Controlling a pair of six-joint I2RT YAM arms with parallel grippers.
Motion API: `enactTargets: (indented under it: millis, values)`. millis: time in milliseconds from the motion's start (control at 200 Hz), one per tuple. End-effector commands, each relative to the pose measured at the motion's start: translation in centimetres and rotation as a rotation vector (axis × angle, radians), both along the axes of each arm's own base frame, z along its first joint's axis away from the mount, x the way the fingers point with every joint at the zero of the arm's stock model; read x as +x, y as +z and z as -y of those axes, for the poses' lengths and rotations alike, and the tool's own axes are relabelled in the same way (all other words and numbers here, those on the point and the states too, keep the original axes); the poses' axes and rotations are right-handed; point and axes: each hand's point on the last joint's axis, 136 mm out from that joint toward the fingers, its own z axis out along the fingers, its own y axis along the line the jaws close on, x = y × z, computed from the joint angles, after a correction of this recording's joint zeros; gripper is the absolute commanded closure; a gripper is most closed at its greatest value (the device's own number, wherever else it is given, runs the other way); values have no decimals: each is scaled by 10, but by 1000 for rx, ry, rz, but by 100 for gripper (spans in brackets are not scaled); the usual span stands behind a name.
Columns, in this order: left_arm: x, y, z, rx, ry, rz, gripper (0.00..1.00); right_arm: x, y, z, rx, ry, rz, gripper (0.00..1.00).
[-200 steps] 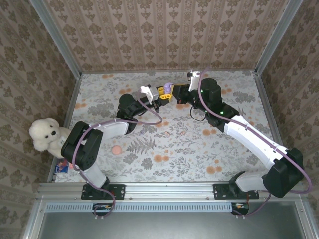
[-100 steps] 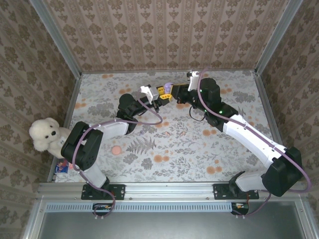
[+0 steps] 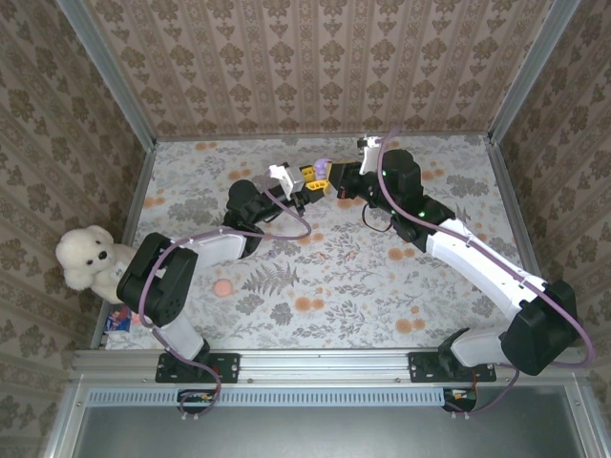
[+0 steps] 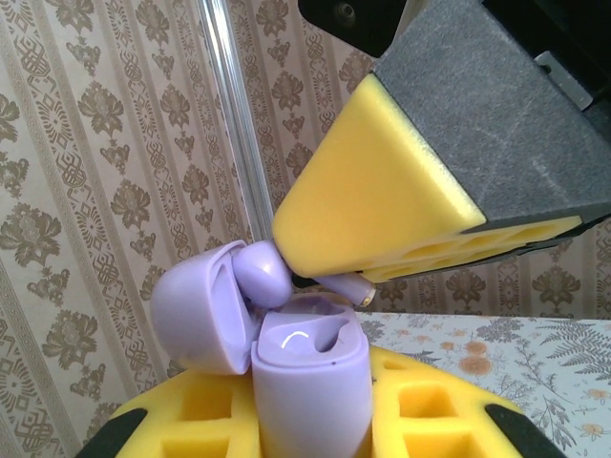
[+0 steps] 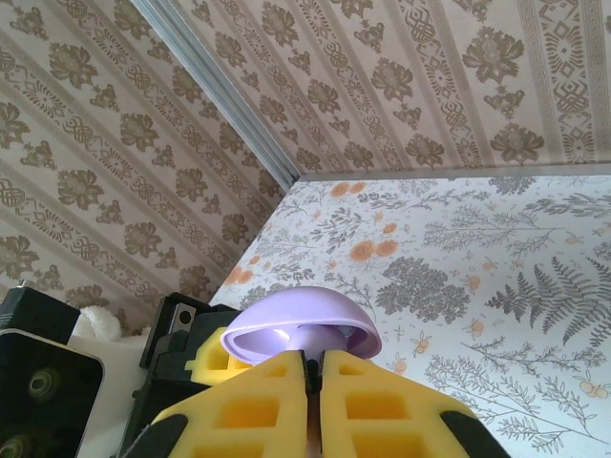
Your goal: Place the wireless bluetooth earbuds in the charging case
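As both arms meet toward 12 o'clock on the floral-patterned bench (image 3: 382, 286), the left hand (image 4: 310, 420) is clamped with its yellow foam pads (image 4: 191, 420) on an upright, glossy lilac plastic charging case (image 4: 310, 382), its domed lid (image 4: 196, 320) swung open at 12 o'clock. With its jaws pressed together on the stem, the right hand (image 5: 313, 377) holds a lilac wireless earbud (image 4: 260, 272) just above the case's mouth, beside the lid. The visible well (image 4: 320, 334) shows bare glossy plastic.
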Motion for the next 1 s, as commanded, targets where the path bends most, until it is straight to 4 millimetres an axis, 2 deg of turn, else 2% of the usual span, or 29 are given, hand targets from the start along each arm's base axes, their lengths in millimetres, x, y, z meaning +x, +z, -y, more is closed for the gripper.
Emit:
enactTargets:
  millis: [0,160,280,500,790,995]
  values:
    - [-14,14,1,-19,-29,60,100,-1,-8,0,0,6,-15,92]
    - [-10,9,0,-17,-8,48,100,-5,-6,3,7,5,-14,92]
    - [-7,5,0,-17,3,35,100,-8,-13,5,3,2,-29,92]
    - [-3,-12,0,-11,18,-4,100,-12,-42,10,9,-19,-87,93]
    - [12,-52,-8,22,121,-72,100,-20,-73,15,40,-37,-151,93]
    - [18,-70,-11,45,161,-101,100,-27,-94,19,43,-49,-194,94]
